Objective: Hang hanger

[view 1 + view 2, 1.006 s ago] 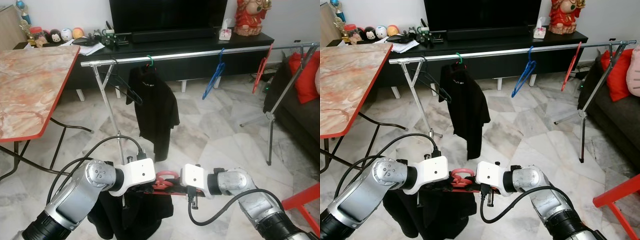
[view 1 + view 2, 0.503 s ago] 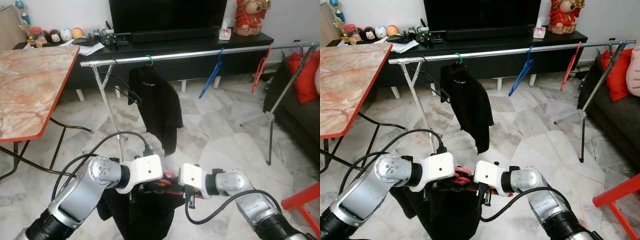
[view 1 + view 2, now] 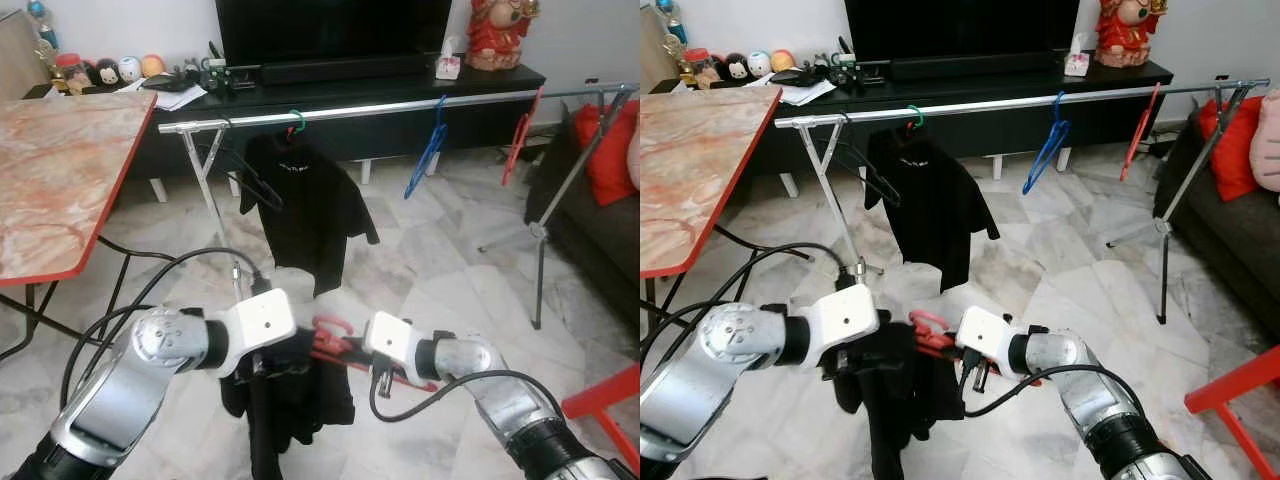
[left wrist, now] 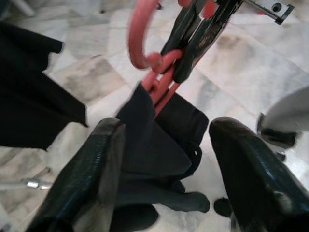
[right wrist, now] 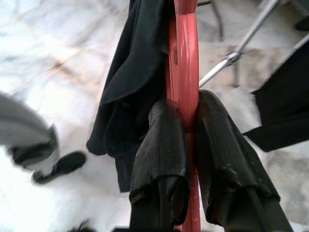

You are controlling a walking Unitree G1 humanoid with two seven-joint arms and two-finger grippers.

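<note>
The right hand (image 5: 186,145) is clamped on the red hanger (image 5: 182,63), held low over the marble floor (image 3: 440,270) in front of the clothes rail (image 3: 380,108). A black garment (image 4: 159,145) hangs from the hanger between the spread fingers of the left hand (image 4: 166,159).

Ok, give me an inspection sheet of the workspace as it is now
Surface: marble floor.
Job's things: red hanger carrying a black garment; silver rail across the room, not yet reached.
Clutter: black shirt, blue hanger and another red hanger on the rail.
Grippers: right tool shut on the red hanger; left tool open beside the garment.
Cables: black cables loop from both wrists.
Surroundings: red-edged table, TV cabinet, dark sofa.
</note>
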